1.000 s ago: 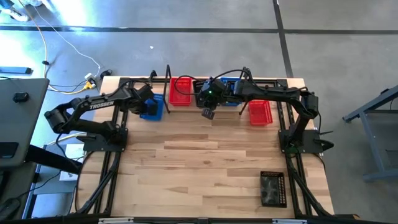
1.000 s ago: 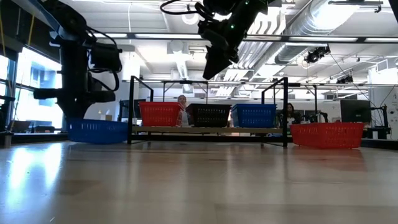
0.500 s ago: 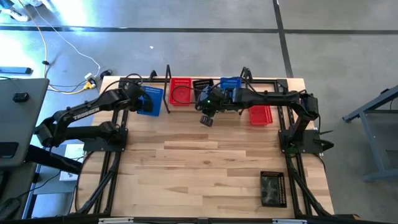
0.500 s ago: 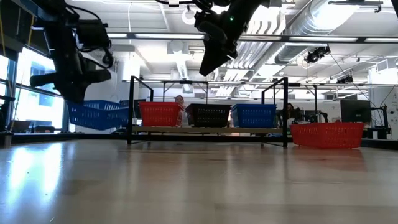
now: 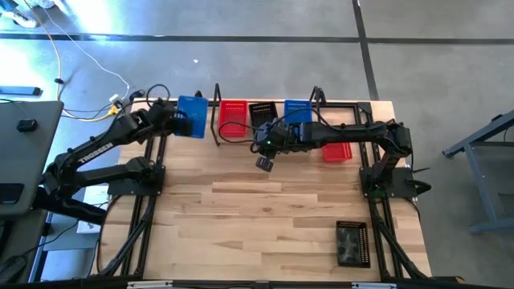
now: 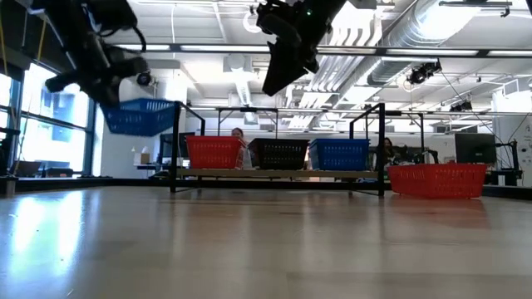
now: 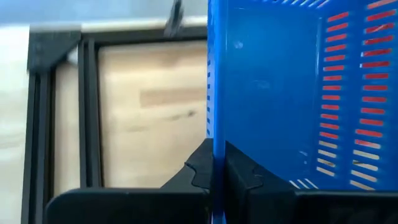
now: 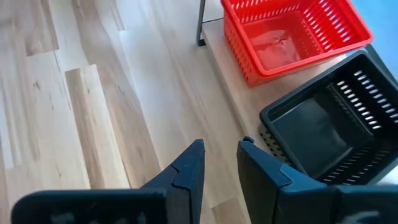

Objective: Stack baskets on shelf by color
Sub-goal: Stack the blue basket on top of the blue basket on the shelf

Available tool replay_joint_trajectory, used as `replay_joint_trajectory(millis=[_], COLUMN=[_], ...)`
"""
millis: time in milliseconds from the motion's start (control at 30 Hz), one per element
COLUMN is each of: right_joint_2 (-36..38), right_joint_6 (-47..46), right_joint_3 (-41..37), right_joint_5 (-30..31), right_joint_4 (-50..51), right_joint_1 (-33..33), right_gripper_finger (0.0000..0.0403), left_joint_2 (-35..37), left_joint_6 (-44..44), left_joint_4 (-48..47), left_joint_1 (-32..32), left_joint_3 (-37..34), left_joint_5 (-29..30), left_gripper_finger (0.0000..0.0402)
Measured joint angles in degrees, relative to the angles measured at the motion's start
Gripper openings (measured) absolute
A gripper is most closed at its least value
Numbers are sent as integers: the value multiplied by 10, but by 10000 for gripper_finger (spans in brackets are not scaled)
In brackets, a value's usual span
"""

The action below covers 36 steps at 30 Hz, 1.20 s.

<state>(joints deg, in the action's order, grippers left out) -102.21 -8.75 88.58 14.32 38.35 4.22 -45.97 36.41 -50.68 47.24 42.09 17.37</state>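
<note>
My left gripper is shut on a blue basket, held in the air off the shelf's left end. The shelf carries a red basket, a black basket and a blue basket side by side, each resting on its base. My right gripper hangs high in front of the shelf, slightly open and empty; its wrist view shows the red basket and black basket below. My left gripper holds the blue basket by one side wall, at the rim, with one finger inside the basket and the other outside. The basket is lifted clear of the table and hangs tilted beside the gripper.
A second red basket stands on the table right of the shelf. A black basket sits near the table's near right corner. Black rod uprights rise at the shelf's ends. The middle of the table is bare wood.
My left gripper has raised the blue basket from the table to above the height of the baskets on the shelf, lifting it nearly straight up. My right gripper has drawn back from the shelf toward the near edge, staying high.
</note>
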Motion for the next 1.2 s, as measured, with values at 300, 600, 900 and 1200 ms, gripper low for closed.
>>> replay_joint_trajectory(millis=[300,600,900,1200], right_joint_2=[0,0,0,0], right_joint_6=[-35,-66,-109,-79], right_joint_3=[0,0,0,0], right_joint_5=[46,99,99,95], right_joint_4=[0,0,13,54], right_joint_1=[-32,-59,-68,-85], right_gripper_finger=[83,83,83,83], left_joint_2=[0,1,-5,-52], left_joint_6=[-53,-51,15,97], left_joint_4=[-61,-96,-98,-98], left_joint_1=[0,-39,-161,-284], left_joint_3=[127,228,241,241], left_joint_5=[37,-9,-8,55], left_gripper_finger=[1,0,0,0])
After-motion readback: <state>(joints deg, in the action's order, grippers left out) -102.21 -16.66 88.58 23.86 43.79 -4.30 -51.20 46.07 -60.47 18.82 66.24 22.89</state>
